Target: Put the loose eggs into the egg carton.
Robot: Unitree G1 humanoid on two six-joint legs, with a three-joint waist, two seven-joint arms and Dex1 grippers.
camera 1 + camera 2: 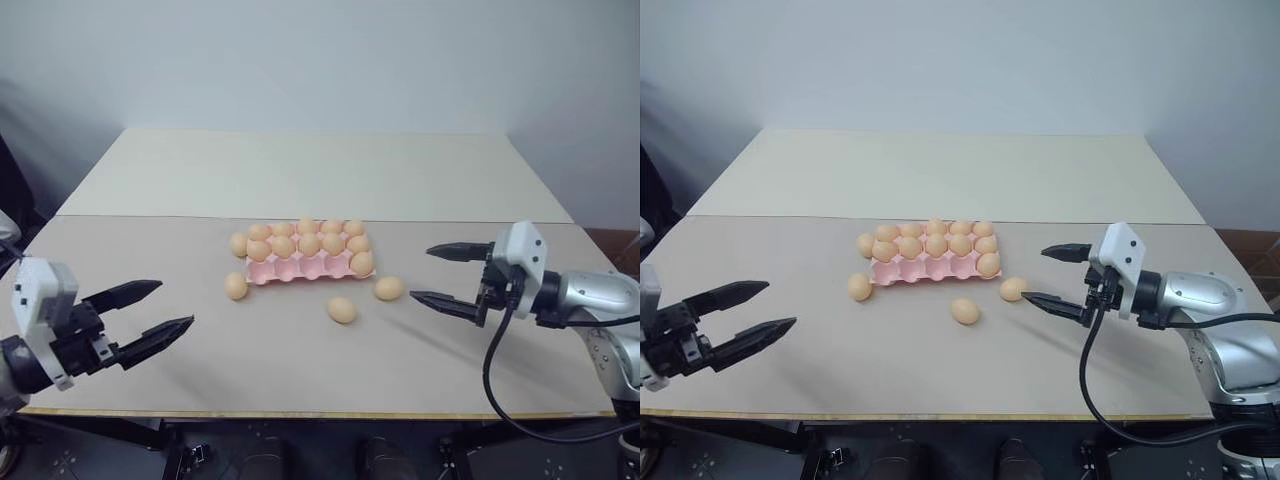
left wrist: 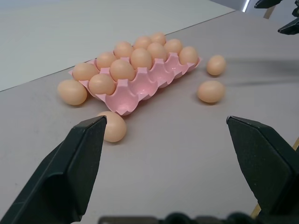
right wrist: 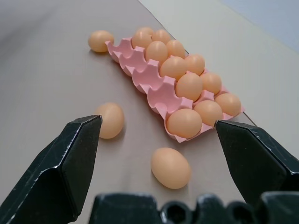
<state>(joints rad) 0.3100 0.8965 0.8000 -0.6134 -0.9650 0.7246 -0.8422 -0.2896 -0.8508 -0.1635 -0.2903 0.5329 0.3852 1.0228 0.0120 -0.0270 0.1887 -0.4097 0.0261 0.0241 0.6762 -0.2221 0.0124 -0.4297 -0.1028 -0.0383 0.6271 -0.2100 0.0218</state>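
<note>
- Centrally, the pink egg carton (image 1: 300, 266) sat on the surface (image 1: 300, 350), its front row mostly vacant.
- Four loose eggs (image 1: 342, 310) lay around it.
- Left tool (image 1: 150, 312) and right tool (image 1: 445, 275) hovered spread, holding nothing.

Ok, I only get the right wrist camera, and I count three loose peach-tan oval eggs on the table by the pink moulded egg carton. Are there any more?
Observer: Yes, a fourth peach-tan oval egg lies on the flat beige table, close beside the back left corner of the pink moulded egg carton. The filled cups partly hide it from you.
Operator: Where's the other arm?
Observer: The left gripper with two black fingers hovers over the table's near left part, well apart from every egg.
Operator: Is it holding one?
Observer: No, its jaws stand open and empty.
</note>
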